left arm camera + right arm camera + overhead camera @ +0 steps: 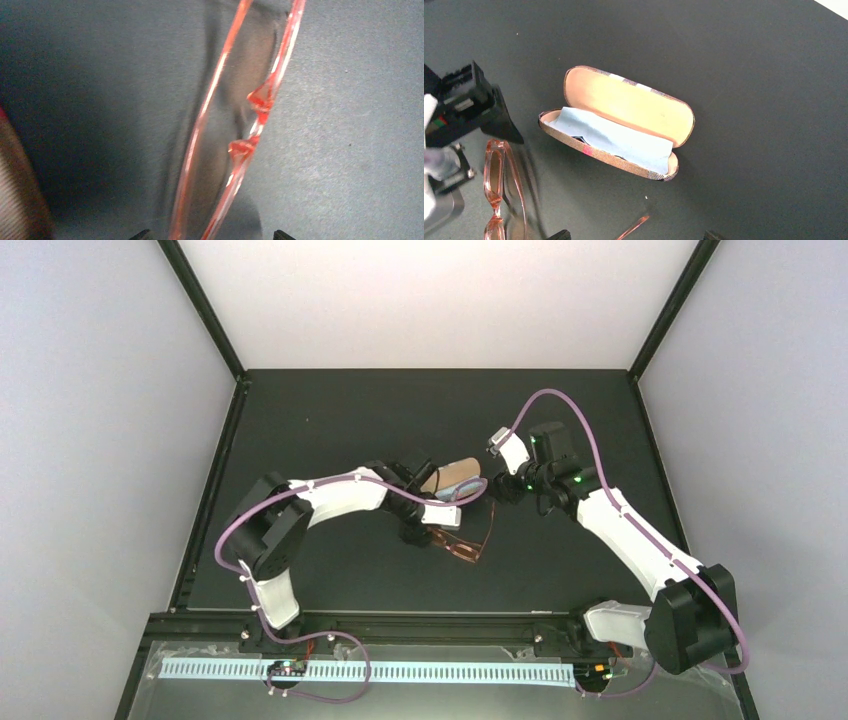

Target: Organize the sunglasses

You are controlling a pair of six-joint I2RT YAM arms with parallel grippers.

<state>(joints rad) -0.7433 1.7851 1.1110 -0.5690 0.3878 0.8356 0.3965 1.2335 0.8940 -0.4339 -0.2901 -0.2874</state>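
Note:
The sunglasses lie on the dark table just in front of the open striped case. My left gripper is low over them. In the left wrist view the reddish frame runs up between my wide-apart fingertips, so the left gripper is open around it. My right gripper hovers to the right of the case, open. One temple tip lies between its fingertips. The case holds a light-blue cloth. The glasses' front shows at the left.
The left arm's wrist stands close to the left end of the case. A strip of the case shows at the left edge of the left wrist view. The black frame posts and white walls bound the table.

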